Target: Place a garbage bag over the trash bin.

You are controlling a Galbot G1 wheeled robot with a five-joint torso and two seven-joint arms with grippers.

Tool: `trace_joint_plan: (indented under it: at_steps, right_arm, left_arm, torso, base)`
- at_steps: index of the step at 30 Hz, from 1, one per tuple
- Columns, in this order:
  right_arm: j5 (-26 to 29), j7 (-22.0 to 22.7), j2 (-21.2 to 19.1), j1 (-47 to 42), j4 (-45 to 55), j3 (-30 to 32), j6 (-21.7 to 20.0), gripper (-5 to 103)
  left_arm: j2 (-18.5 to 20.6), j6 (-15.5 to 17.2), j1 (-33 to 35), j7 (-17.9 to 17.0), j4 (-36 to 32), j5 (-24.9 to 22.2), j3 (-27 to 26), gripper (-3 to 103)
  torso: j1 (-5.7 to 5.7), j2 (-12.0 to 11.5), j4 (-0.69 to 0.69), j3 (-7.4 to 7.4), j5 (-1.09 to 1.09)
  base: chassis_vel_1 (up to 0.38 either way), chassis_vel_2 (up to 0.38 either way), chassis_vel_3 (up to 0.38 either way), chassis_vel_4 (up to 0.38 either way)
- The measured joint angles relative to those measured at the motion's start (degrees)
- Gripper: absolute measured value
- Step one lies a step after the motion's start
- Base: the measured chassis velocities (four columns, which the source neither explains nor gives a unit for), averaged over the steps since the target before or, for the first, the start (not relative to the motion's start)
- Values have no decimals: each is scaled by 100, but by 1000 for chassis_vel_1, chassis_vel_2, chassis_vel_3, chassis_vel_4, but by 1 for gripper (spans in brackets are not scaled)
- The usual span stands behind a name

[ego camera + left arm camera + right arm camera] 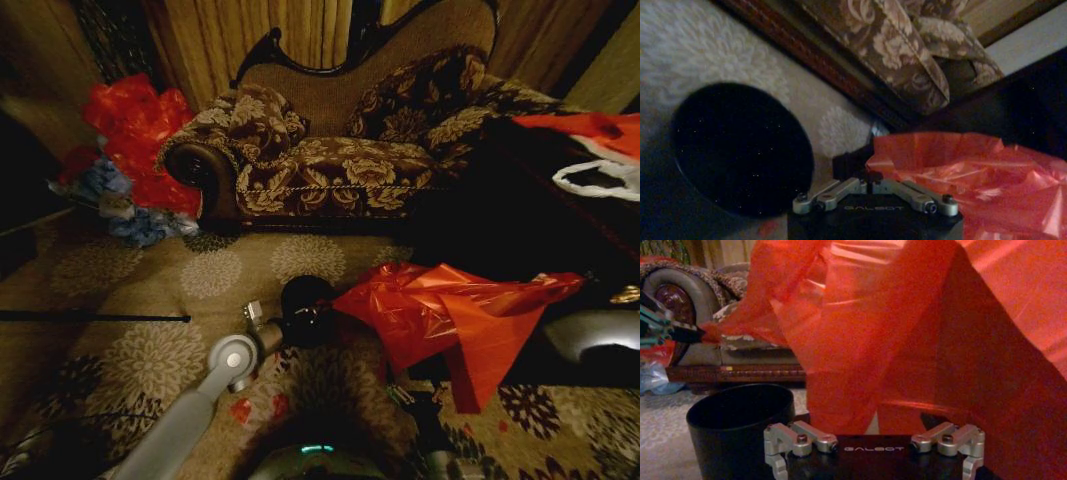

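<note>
since the garbage bag [450,315] is thin, limp and slippery, i pinch its edge with my left tool [863,176] beside the trash bin [305,305]; my right tool [873,432] is open near its hanging film.

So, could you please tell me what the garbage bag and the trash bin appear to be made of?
The garbage bag looks like thin plastic film: bright red, glossy, creased, and light glows through it in the right wrist view. The trash bin has a smooth, matte black wall with a thin round rim, probably moulded plastic, though painted metal cannot be ruled out.
</note>
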Motion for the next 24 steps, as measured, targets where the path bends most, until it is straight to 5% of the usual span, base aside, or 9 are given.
trace_joint_plan:
  at_steps: [7, 24]
  right_arm:
    - [90, 12, -54, 62, 9, 52, -17, 100]
    - [288, 30, -161, 180, 4, 81, -121, 100]
  left_arm:
    - [288, -26, -21, -11, -94, -252, -526, 0]
    - [556, -32, -26, -21, -119, -512, -877, 0]
  torso:
    - [0, 0, 0, 0, 0]
    - [0, 0, 0, 0, 0]
  base:
    - [0, 0, 0, 0]
    - [0, 0, 0, 0]
